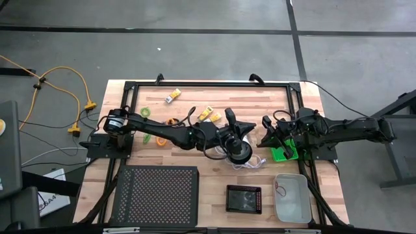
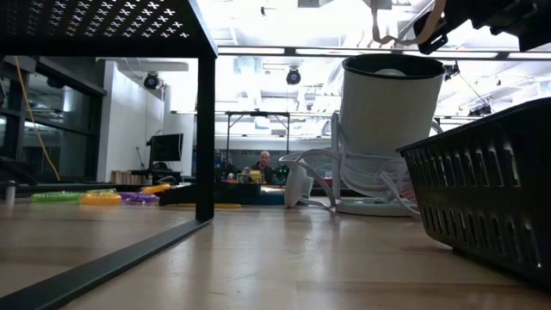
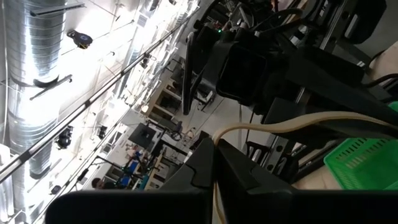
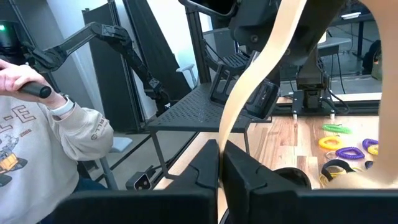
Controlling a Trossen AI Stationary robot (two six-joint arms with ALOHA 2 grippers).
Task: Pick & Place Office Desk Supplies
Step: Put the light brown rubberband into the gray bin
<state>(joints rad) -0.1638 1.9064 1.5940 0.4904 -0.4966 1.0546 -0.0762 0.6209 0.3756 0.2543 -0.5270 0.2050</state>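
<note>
While both arms meet over the round white-and-black object (image 1: 238, 151) near the middle of the wooden surface (image 1: 208, 179), each seems to be handling a flat tan rubber band, one of the desk supplies themselves. The left tool (image 3: 214, 163) is closed tight, and the cream-tan rubber band curves out from between its fingers in the left wrist view. The right tool (image 4: 221, 163) is likewise closed, with the same pale rubber band rising from its fingertips. My guess is that the band is being passed from the left tool to the right, to go into the green basket.

The other small supplies lie beyond that round object, on the side away from the trays: yellow-and-white packs (image 1: 208, 115), with another pack (image 1: 172, 97) farther off near the frame rail, plus green, orange and purple loops (image 4: 341, 144) scattered on the wood. None of them is being touched.

Just beside the round object on the right arm's side sits a green plastic basket (image 1: 284, 153); nearer the front edge stand a small black tray (image 1: 244, 198), a clear plastic tub (image 1: 292, 197) and a large black perforated platform (image 1: 155, 194). The round object and both arms crowd the path between supplies and trays. A person in a light sweatshirt (image 4: 43, 134) stands off past the surface.
</note>
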